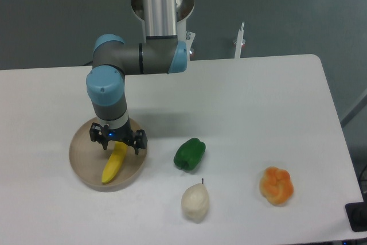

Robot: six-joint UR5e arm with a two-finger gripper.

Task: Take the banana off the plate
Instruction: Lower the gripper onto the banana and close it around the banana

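You have the black two-finger tool (117,139) lowered over the far part of the round beige-tan plate (82,159), its fingers standing one to the left and one to the right of the curved bright yellow banana (113,164). The banana's far end is hidden beneath the tool body; its near end points toward the near rim of the plate. The banana lies inside the plate, at the left of the white bench (246,101). The jaws are spread wider than the banana, and you cannot tell from this view whether the fingers touch the fruit.

Count: one banana, one plate, one glossy green bell pepper (190,154) just right of the plate, one pale cream pear-shaped fruit (195,202) with a dark stem near of the pepper, one lumpy orange fruit (276,185) well apart to the right.

No brand, label or writing can be read on any item.
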